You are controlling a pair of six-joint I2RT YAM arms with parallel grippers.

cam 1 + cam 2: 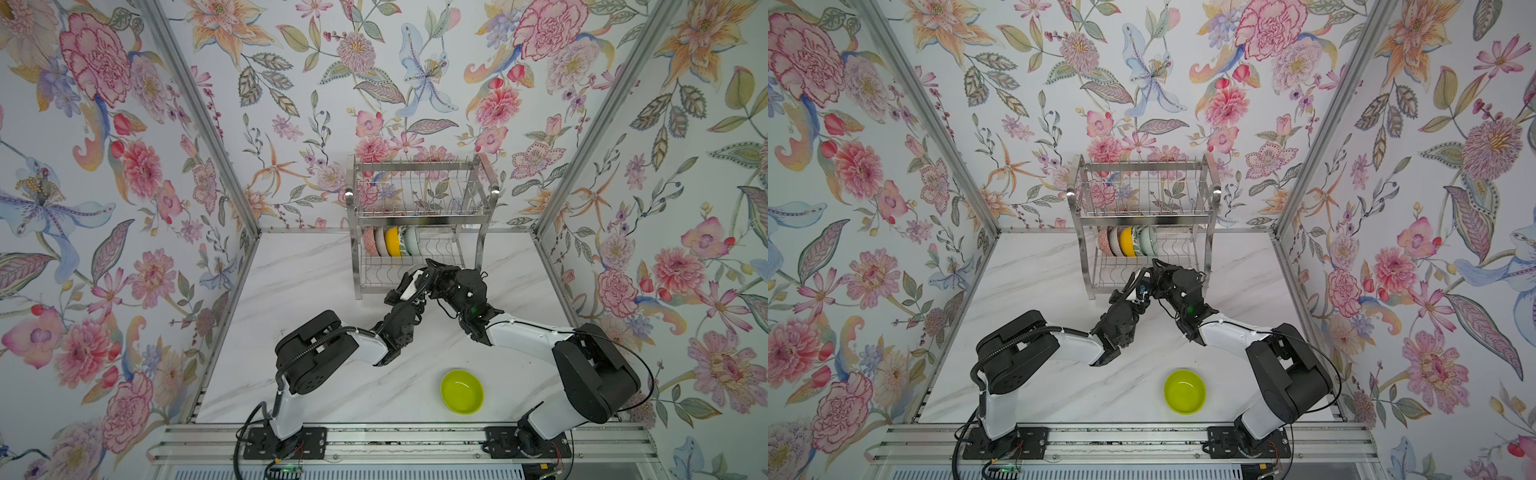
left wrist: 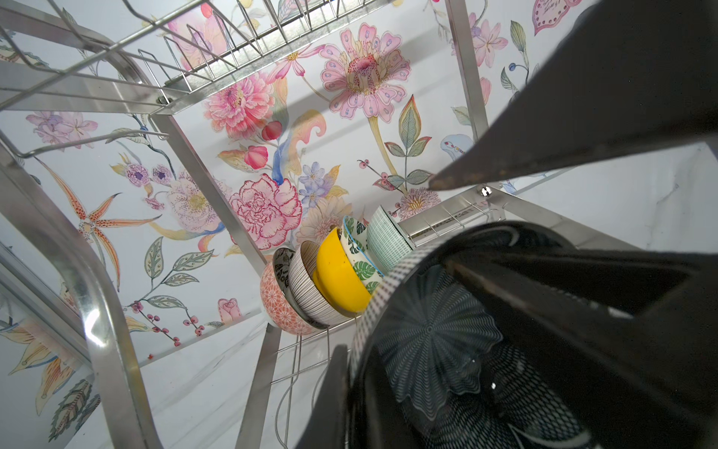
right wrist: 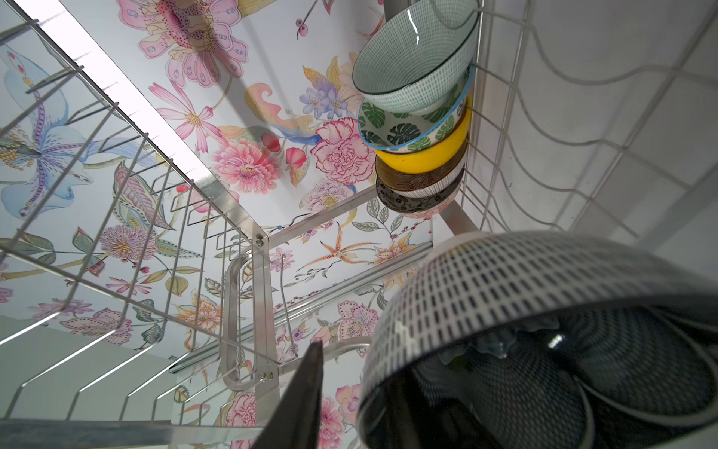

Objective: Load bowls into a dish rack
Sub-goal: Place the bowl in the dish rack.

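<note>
- Left gripper (image 1: pixel 417 275): clenched on the rim of the dark patterned bowl (image 2: pixel 427 350). One finger lies inside the bowl and the other against its outer wall.
- Right gripper (image 1: pixel 434 266): the jaws straddle the wall of the same bowl. In the right wrist view a gap shows beside the outer finger (image 3: pixel 307 392), so this grip is not yet made.
- Location: the held bowl is tilted on edge at the front of the dish rack (image 1: pixel 415 212), level with the lower tier. It is near the row of stored bowls (image 1: pixel 390 242) and apart from it.
- The lime green bowl (image 1: pixel 462 391) stands upright on the marble table (image 1: pixel 332 291), well apart from the rack and not yet loaded.
- Risk: if the left jaws release before the right jaws clamp, the bowl probably drops onto the wire slots or the table.
- Risk: if both grippers clamp and the arms move unequally, the glossy rim may slip or chip.
- Risk: on insertion, a bump against the mint bowl (image 3: pixel 412 66) could push the row over. The upper tier limits the room overhead.
- Hidden: in both top views the grippers cover the held bowl.
- Hidden: the right gripper's inner finger is cut off by the frame edge.
- Unclear: the far end of the row overlaps, so its count cannot be confirmed.
</note>
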